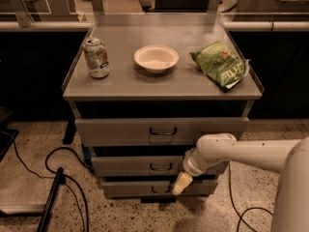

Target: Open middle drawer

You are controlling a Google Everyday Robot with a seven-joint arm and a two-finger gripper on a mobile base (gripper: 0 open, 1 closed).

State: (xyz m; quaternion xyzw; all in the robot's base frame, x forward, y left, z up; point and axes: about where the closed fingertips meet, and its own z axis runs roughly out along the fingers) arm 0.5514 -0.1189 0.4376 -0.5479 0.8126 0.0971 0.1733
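The middle drawer [128, 166] is the grey metal front between the wider top drawer [116, 131] and the narrower bottom drawer [130, 188]. It stands slightly out from the cabinet, and its small dark loop handle [160, 166] is at its centre. My gripper [182, 182], cream-tipped on a white arm [241, 153] coming in from the right, hangs just right of and below that handle. It overlaps the lower right part of the middle drawer front and the gap above the bottom drawer.
On the grey cabinet top [164, 88] stand a can [96, 57], a white bowl [156, 58] and a green chip bag [221, 65]. Black cables [53, 168] and a dark bar [50, 204] lie on the speckled floor at the left.
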